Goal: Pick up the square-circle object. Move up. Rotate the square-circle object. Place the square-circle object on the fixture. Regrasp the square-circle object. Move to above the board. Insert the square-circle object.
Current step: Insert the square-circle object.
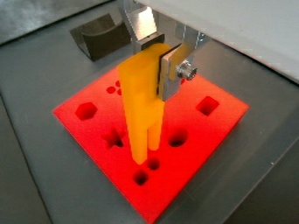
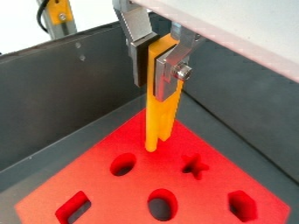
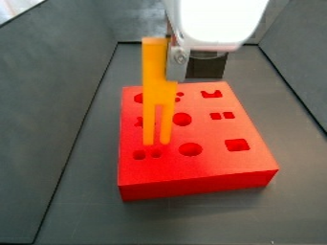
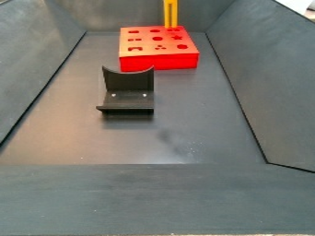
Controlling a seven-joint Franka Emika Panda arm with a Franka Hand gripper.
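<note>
My gripper (image 1: 159, 59) is shut on the upper end of the square-circle object (image 1: 142, 105), a yellow two-bar peg that hangs upright. It shows the same way in a wrist view (image 2: 159, 114), held between the silver fingers (image 2: 174, 68). The peg stands over the red board (image 1: 211, 131), its lower end close above a pair of small recesses near the board's edge in a side view (image 3: 155, 105). I cannot tell whether it touches. In a side view the peg (image 4: 170, 13) rises from the far side of the board (image 4: 185, 57). The dark fixture (image 4: 125, 92) stands empty, nearer than the board.
Grey sloping walls (image 4: 246, 83) enclose the dark floor (image 4: 160, 138) on all sides. The board (image 3: 243, 167) has star, hexagon, round, oval and square recesses. The fixture (image 1: 100, 39) lies beyond the board's corner in a wrist view.
</note>
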